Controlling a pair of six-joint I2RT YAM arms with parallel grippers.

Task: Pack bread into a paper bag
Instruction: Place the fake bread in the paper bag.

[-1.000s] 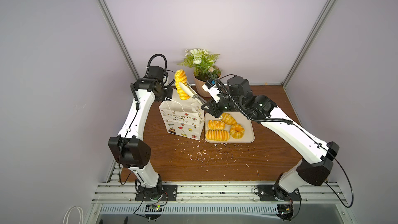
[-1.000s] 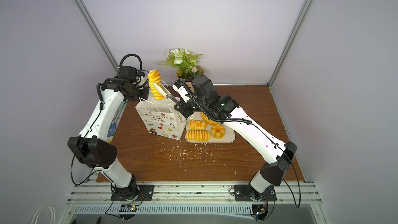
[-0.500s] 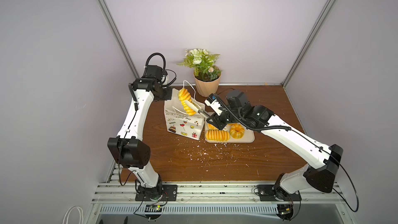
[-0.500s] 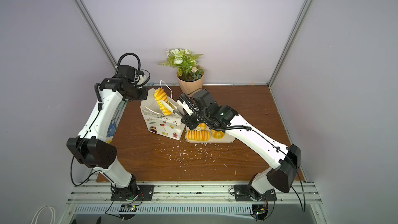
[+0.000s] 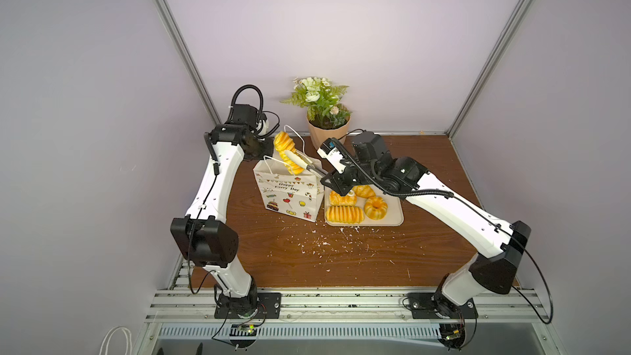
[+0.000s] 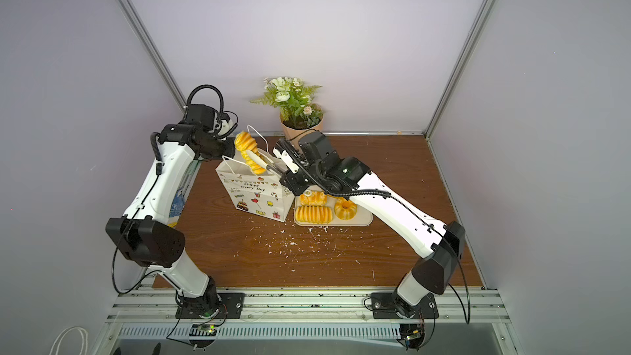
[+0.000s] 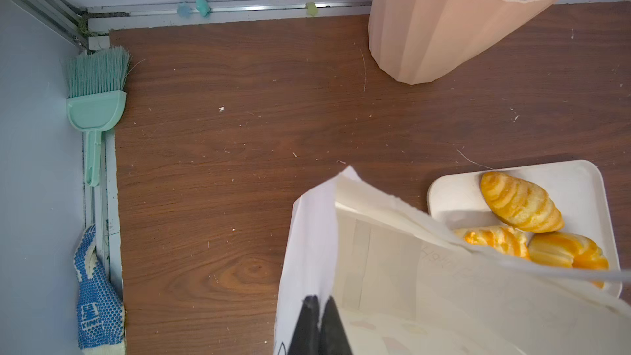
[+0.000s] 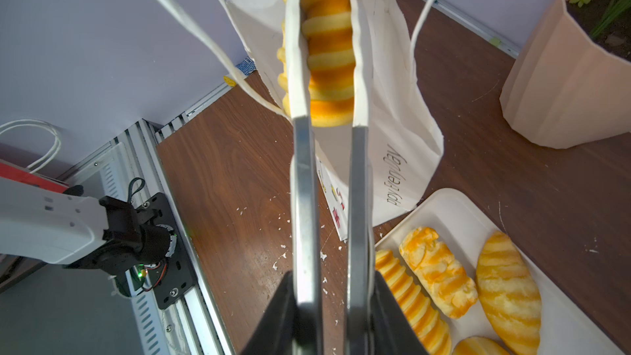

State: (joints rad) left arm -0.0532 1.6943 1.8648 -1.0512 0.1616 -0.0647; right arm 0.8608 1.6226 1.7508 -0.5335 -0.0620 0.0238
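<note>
The white paper bag (image 5: 290,196) (image 6: 256,196) stands upright left of the beige tray (image 5: 396,221). My left gripper (image 7: 319,302) (image 5: 264,147) is shut on the bag's left rim (image 7: 314,234). My right gripper (image 8: 329,288) (image 5: 329,179) is shut on metal tongs (image 8: 305,199), which clamp a ridged bread loaf (image 8: 327,46) (image 5: 286,152) (image 6: 249,152). The loaf hangs tilted, its lower end at the bag's open mouth and most of it above the rim. Left on the tray are a ridged loaf (image 5: 344,214), a ring (image 5: 375,207), a croissant (image 5: 364,191) and a braided bun (image 5: 342,198).
A peach flowerpot (image 5: 327,131) (image 7: 444,29) stands behind bag and tray. The bag's cord handles (image 8: 205,39) hang loose round the tongs. White crumbs (image 5: 324,244) lie on the wooden table in front. A green brush (image 7: 97,97) and a blue glove (image 7: 95,295) lie along the left edge.
The loaf in the tongs came down from high over the bag to its mouth, then rose a little. The bag's front rim bent inward half a second ago and stands upright again.
</note>
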